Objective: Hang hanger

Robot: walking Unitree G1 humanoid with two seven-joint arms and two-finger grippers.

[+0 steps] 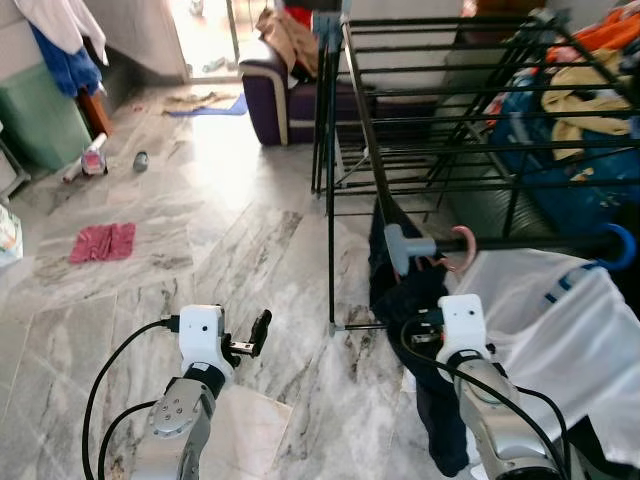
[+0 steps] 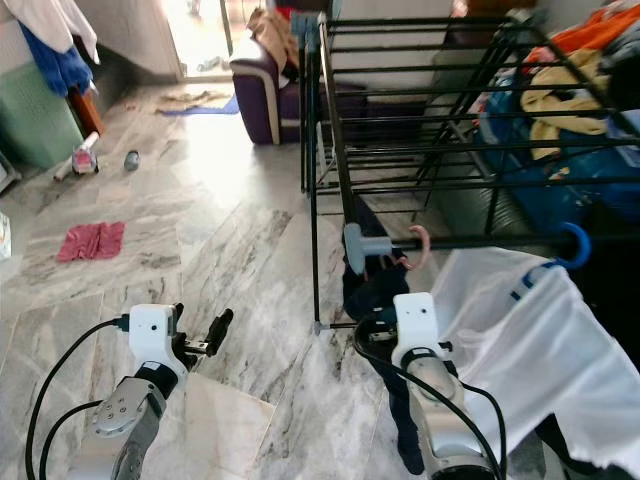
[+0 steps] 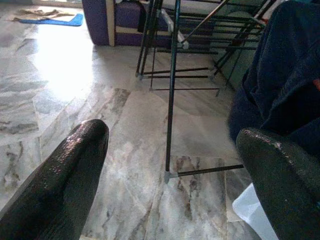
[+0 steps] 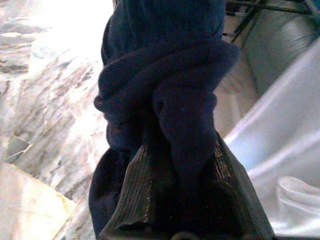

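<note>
One pink hanger (image 1: 462, 247) on rack rail (image 1: 520, 242), just above right hand (image 4: 175, 200).

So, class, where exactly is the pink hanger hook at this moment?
In the left eye view, the pink hanger hook sits over the drying rack's lower front bar, right of centre, just above the right gripper and the dark blue garment.

No words, numbers, labels or signs to read anywhere in these pictures.
</note>
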